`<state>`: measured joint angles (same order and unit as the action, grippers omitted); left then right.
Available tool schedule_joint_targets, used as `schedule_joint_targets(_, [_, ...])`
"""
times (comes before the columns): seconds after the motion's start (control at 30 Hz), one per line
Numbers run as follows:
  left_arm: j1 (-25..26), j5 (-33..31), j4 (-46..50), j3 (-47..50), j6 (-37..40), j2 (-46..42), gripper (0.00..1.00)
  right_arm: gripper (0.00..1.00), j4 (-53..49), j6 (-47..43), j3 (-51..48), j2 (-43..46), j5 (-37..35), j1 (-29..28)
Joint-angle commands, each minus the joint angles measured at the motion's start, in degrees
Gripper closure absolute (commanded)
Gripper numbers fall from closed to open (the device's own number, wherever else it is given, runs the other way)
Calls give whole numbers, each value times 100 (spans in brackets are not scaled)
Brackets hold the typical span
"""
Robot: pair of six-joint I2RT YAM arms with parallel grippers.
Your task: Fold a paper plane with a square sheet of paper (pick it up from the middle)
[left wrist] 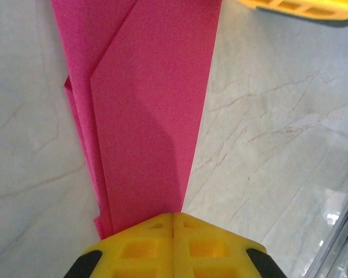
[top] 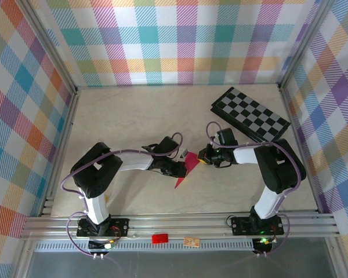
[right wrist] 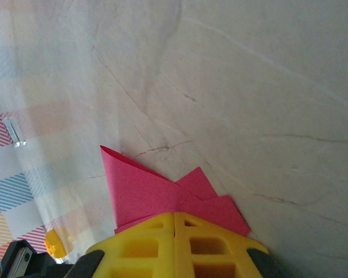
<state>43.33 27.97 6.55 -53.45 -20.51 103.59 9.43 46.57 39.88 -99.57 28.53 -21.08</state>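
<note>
The square sheet of paper lies folded on the pale table as a slim magenta paper plane [top: 185, 175], its point toward the near left. My left gripper [top: 181, 168] is shut, its yellow tips resting on the plane's left side. In the left wrist view the layered plane [left wrist: 145, 116] runs away from under the left gripper [left wrist: 173, 217]. My right gripper [top: 202, 157] is shut at the plane's wide far end. In the right wrist view, folded flaps [right wrist: 139, 191] stick out from beneath the right gripper [right wrist: 174, 215], one flap curling upward. The paper spreads to both sides of each gripper's closed seam.
A black-and-grey checkerboard [top: 252, 114] lies at the back right. A small red tag [top: 159, 238] and a tan piece [top: 191, 242] sit on the front rail. Plaid walls [top: 23, 116] close in the left, back and right sides.
</note>
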Motion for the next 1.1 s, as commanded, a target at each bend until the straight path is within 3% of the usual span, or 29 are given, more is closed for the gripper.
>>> schedule_joint_targets(0.0, [-35, 138, 689, -276, -153, -218, 89, 94, -316, -131, -138, -125, -283, 16])
schedule_joint_targets(0.2, [-19, 502, 225, -879, -550, 266, 84, 94, -302, -124, -147, -168, -265, 16])
schedule_joint_targets(0.47, [58, 320, 291, -1343, -615, 1119, 83, 93, -378, -122, -165, -186, -352, 16])
schedule_joint_targets(0.8, [70, 124, 480, -183, -351, 339, 79, 95, -504, -159, -160, -194, -443, 23])
schedule_joint_targets(1.07, [93, -96, 1173, 350, 150, -267, 78, 95, -522, -109, -122, -203, -469, 16])
